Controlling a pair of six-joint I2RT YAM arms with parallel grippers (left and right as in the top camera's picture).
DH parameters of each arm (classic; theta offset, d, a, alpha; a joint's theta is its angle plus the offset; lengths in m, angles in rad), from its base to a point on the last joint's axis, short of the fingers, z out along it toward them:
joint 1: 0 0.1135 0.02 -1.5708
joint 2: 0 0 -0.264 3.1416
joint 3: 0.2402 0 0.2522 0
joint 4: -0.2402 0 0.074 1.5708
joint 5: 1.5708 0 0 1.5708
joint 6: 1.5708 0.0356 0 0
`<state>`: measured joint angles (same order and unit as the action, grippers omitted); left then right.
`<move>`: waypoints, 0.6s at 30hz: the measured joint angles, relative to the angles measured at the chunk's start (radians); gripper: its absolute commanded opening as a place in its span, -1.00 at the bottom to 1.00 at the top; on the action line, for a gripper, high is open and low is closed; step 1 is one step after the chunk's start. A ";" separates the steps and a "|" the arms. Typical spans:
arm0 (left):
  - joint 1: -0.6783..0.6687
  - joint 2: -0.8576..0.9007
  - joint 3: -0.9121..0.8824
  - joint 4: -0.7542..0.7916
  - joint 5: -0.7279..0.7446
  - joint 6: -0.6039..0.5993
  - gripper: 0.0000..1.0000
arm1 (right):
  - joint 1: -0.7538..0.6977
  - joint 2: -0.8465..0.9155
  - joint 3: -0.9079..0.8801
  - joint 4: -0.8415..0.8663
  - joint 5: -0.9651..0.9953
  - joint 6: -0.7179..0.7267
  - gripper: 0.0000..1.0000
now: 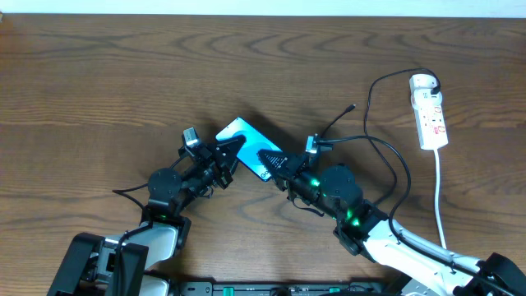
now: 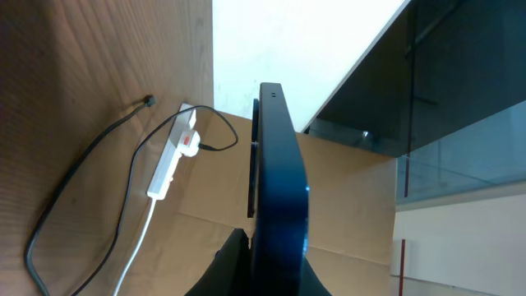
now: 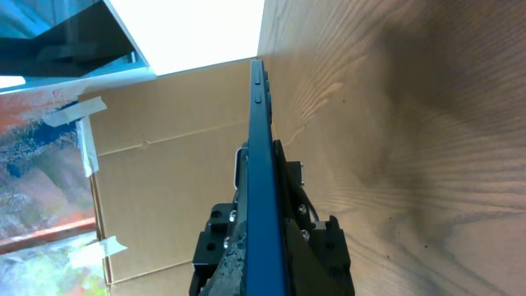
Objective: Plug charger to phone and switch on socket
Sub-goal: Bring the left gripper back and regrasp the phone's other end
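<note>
Phone point(image 1: 244, 136) sits clenched between both tools, left tool point(image 1: 223, 161) on one end, right tool point(image 1: 271, 158) on the other. Beyond the right tool, well apart, lies the charger point(image 1: 351, 108); farther off, the socket point(image 1: 430, 115). Steadying the phone seems the step in hand; next, the right tool probably lets go to fetch the plug.

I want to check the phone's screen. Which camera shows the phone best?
Overhead: the phone shows its cyan screen face-on there. The left and right wrist views show only its thin dark edge.
</note>
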<state>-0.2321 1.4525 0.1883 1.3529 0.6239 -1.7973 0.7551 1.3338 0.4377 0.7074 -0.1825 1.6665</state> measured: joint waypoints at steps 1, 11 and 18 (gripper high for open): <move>0.000 0.000 0.000 0.000 0.000 0.002 -0.85 | 0.000 0.000 0.000 0.000 0.000 0.000 -0.98; 0.000 0.000 -0.001 0.004 -0.006 0.014 -0.85 | 0.027 0.000 0.001 -0.031 -0.069 -0.002 -0.20; 0.001 0.000 -0.001 -0.086 -0.032 0.014 -0.85 | 0.042 -0.001 0.000 -0.098 -0.143 -0.172 0.29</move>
<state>-0.2310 1.4525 0.1875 1.2667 0.5919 -1.7836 0.7971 1.3331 0.4381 0.6090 -0.3256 1.4944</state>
